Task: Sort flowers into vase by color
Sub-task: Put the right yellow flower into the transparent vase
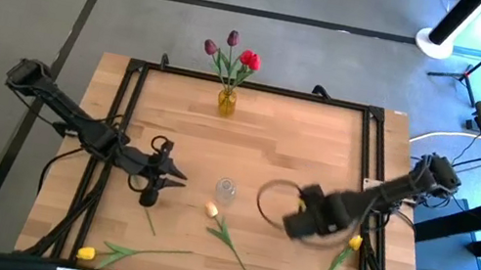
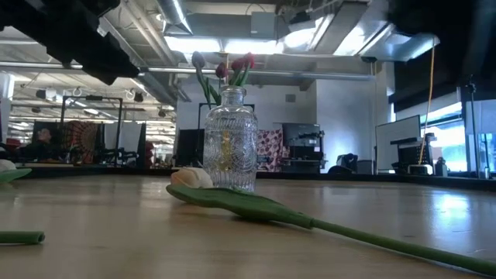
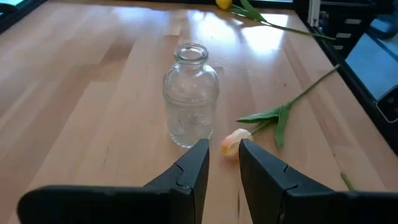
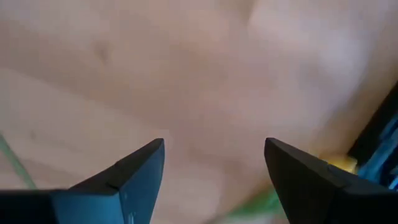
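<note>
A clear glass vase stands mid-table. A yellow vase at the far edge holds two dark purple tulips and two red ones. A pale peach tulip lies flat beside the clear vase, its stem running toward the near edge. One yellow tulip lies at the near left, another at the right. My left gripper is left of the clear vase, open by a narrow gap, with the peach head just ahead of its tips. My right gripper hovers wide open between the clear vase and the right yellow tulip.
A black frame runs around the wooden table top. A short green stem piece lies near the left gripper. A dark cable loop lies by the right gripper. Bare wood stretches between the two vases.
</note>
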`<action>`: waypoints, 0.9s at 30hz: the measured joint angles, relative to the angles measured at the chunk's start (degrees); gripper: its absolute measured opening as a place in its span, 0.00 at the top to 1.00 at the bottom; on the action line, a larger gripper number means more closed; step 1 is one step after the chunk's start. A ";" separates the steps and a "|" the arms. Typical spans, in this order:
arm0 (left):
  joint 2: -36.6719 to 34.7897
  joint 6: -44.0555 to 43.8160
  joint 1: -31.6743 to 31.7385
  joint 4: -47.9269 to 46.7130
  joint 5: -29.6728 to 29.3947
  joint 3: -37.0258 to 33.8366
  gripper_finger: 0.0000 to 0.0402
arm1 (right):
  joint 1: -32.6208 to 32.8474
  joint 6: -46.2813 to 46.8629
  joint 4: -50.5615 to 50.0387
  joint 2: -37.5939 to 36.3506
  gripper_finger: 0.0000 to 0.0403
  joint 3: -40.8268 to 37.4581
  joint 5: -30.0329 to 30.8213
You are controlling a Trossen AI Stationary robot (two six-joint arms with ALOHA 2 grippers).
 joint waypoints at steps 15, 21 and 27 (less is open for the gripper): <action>0.00 2.95 -0.42 0.02 0.27 0.00 0.79 | 18.47 39.83 17.95 0.33 0.32 -20.18 -18.81; 0.00 2.69 -0.58 -0.39 0.44 0.00 0.79 | 18.28 38.67 20.73 0.31 0.32 -25.91 -23.08; 0.00 2.61 -2.17 -1.08 0.61 0.00 0.79 | 18.11 38.56 29.79 -0.40 0.33 -33.80 -27.23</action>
